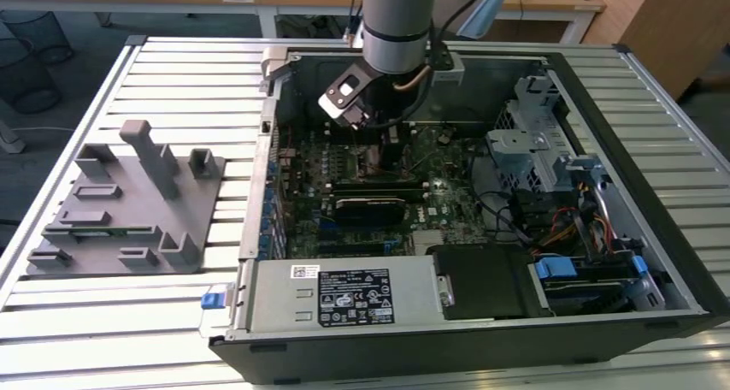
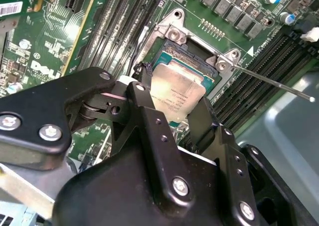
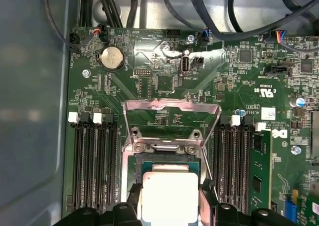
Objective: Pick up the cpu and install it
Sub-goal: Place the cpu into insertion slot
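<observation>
The cpu (image 2: pixel 177 92) has a smooth silver-grey metal top with a dull sheen, and the socket frame (image 3: pixel 172 106) is bare bright metal on the glossy green motherboard (image 3: pixel 149 81). The gripper (image 2: pixel 172 100) looks matt black with shiny metal screws; the bench (image 1: pixel 149 73) is pale ribbed metal, carrying a matt grey plastic fixture (image 1: pixel 120 210).

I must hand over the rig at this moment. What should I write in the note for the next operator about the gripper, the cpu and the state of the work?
Gripper: shut on the cpu, with a finger on each of two opposite edges, inside the open computer case.
The cpu: held flat at the socket on the motherboard. I cannot tell whether it is fully seated.
Done: the cpu is picked up and brought to the socket.
Left: the cpu is not yet released; the load plate stands open and the lever is unlatched.
</observation>
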Tool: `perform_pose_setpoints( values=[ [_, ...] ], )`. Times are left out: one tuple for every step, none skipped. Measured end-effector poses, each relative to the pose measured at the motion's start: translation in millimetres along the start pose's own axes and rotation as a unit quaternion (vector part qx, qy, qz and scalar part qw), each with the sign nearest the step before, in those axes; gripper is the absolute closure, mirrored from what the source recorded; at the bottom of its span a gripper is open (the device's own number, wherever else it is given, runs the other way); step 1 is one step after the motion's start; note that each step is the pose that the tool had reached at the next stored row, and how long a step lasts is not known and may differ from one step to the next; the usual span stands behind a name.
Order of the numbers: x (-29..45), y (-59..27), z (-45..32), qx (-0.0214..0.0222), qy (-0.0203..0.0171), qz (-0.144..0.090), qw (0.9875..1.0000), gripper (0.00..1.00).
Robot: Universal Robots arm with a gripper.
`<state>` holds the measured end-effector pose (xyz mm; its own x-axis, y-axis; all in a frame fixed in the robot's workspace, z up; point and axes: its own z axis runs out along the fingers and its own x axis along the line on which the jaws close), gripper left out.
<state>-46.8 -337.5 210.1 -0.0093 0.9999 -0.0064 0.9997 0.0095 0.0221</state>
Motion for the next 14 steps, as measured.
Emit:
perform_pose_setpoints(
  values=[
    [0.0, 0.0, 1.4, 0.0000, 0.0000, 0.000, 1.0000, 0.46],
    [0.1, -0.1, 2.7, 0.0000, 0.0000, 0.000, 1.0000, 0.46],
    [0.2, -0.1, 3.7, 0.0000, 0.0000, 0.000, 1.0000, 0.46],
    [0.3, -0.2, 4.5, 0.0000, 0.0000, 0.000, 1.0000, 0.46],
    [0.5, -0.3, 5.0, 0.0000, 0.0000, 0.000, 1.0000, 0.46],
    [0.5, -0.4, 5.4, 0.0000, -0.0001, 0.000, 1.0000, 0.46],
    [0.5, -0.5, 5.7, 0.0000, -0.0001, 0.000, 1.0000, 0.46],
    [0.5, -0.6, 6.0, 0.0000, -0.0001, 0.000, 1.0000, 0.46],
    [0.6, -0.7, 6.4, 0.0000, -0.0001, 0.000, 1.0000, 0.46],
    [0.6, -0.8, 6.9, 0.0000, 0.0000, 0.000, 1.0000, 0.46],
    [0.6, -0.9, 7.5, 0.0000, 0.0000, 0.000, 1.0000, 0.46],
    [0.6, -0.9, 8.2, 0.0000, -0.0001, 0.000, 1.0000, 0.46],
    [0.7, -0.9, 8.8, 0.0001, 0.0000, 0.000, 1.0000, 0.46],
    [0.9, -1.0, 9.3, 0.0001, 0.0000, 0.000, 1.0000, 0.46]
  ],
)
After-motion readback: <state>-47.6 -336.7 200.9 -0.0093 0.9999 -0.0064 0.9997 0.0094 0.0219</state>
